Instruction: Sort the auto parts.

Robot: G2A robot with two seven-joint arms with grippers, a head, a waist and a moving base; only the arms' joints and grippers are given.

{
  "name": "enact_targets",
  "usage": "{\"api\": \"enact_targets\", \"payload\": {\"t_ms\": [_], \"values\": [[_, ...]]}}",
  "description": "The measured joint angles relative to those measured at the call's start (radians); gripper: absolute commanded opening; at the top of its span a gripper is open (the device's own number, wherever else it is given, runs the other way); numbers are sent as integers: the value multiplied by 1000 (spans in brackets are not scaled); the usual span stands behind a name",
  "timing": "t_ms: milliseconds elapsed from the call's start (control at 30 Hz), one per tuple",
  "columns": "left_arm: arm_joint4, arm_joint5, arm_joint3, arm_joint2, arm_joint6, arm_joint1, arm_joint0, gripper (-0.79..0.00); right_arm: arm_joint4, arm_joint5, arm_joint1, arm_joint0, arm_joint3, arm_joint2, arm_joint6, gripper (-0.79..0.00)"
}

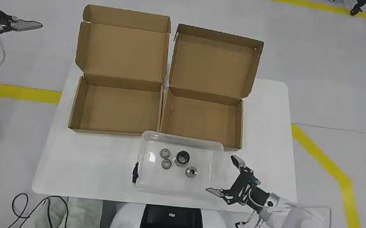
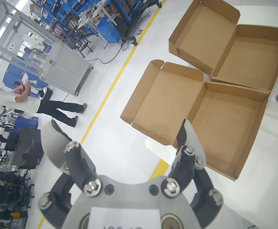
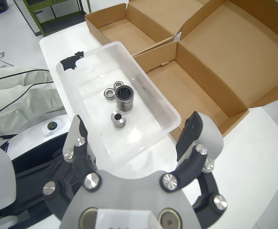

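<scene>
Right now I have the right gripper point(image 1: 222, 174) just beside the tub's point(image 1: 181, 137) right end, fingers spread apart and empty. Four metal parts point(image 3: 123, 97) sit inside the tub, near its middle. Two open cardboard boxes point(image 1: 116, 109) lie just behind the tub. My left gripper point(image 2: 118, 124) hangs well away from the tub, fingers likewise apart.

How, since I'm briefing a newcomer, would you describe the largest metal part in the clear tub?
On the white table, find the clear plastic tub in front of two open brown cardboard boxes. Among four metal parts inside stands the tall silver cylinder. Its wide dark bore and height set it apart from two small rings and a shorter, narrow-holed cylinder.
</scene>
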Motion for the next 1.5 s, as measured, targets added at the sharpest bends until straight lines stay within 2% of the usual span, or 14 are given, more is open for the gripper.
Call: {"api": "enact_targets", "payload": {"t_ms": [833,1200,1500], "values": [[0,0,0,0,0,0,0,0,-7,7,1,9,5,-11,9,0],[0,0,0,0,0,0,0,0,8,-65,6,237,158,-183,138,0],[0,0,0,0,0,0,0,0,18,-35,0,393,291,-320,172,0]]}}
